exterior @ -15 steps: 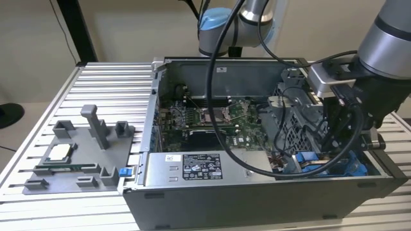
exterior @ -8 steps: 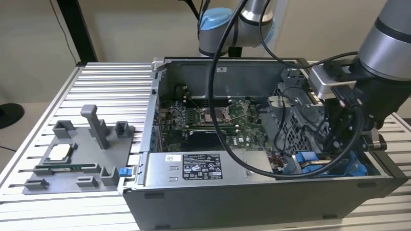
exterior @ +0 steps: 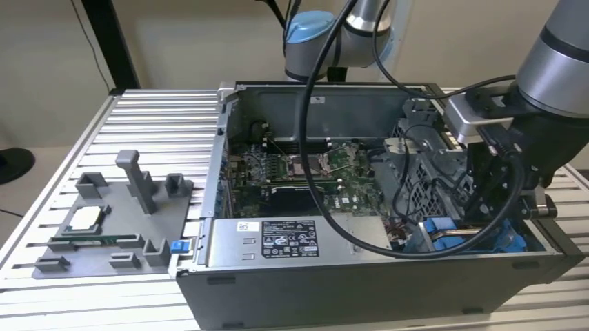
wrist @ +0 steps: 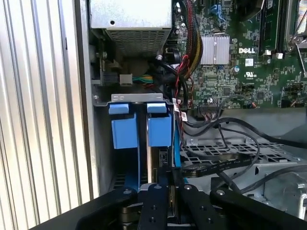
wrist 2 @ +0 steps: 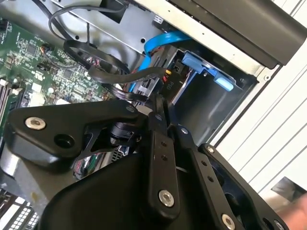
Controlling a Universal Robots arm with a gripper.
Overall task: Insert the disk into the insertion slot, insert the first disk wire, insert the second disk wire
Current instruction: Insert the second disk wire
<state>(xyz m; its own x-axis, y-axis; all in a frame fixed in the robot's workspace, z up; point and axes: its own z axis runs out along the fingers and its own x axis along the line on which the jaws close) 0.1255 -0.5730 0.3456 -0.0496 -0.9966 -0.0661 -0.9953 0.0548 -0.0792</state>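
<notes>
The pincer reached into the open computer case.
The disk [wrist: 159,129], with its bright blue frame, sat upright in the grey insertion slot [wrist: 139,98]. The black pincer [wrist: 169,189] was pressed shut just beside a flat black cable [wrist: 216,167].

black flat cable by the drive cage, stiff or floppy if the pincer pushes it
Probably floppy: the black cable drapes in a loose curve over the perforated cage. It looks thin and flat, so likely light and quick to bend aside. Its connector end looks rigid and may snag on neighbouring wires.
</notes>
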